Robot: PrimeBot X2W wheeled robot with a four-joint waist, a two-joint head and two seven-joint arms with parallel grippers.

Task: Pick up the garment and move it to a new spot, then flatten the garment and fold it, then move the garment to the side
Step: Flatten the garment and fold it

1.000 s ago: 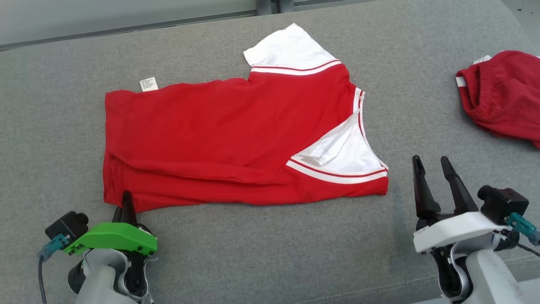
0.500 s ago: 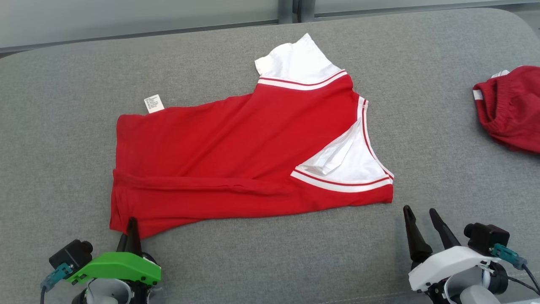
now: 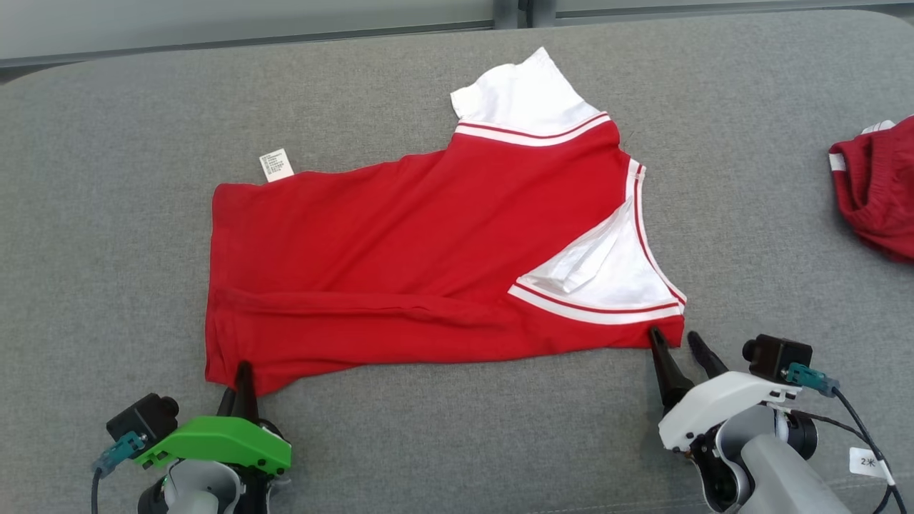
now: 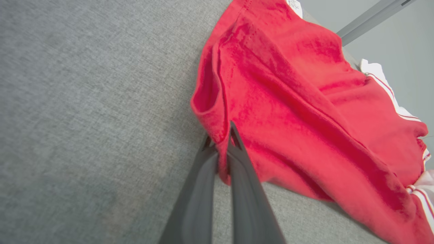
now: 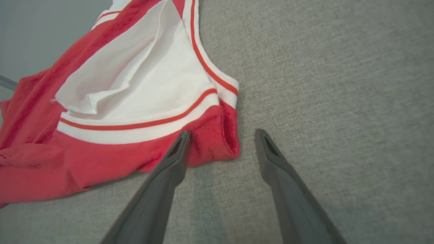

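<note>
- Presently, the garment (image 3: 428, 264) is found spread on the grey cushion (image 3: 107, 214), its long axis running left to right and its white-trimmed end at the right.
- The left gripper (image 3: 243, 370) is seen clamped on the near-left hem corner.
- The right gripper (image 3: 672, 333) is held wide apart with nothing gripped. The near-right corner lies just ahead between its fingers, one tip at the red hem and the other over bare cushion.
- Closing on that corner is judged the next requirement.
</note>
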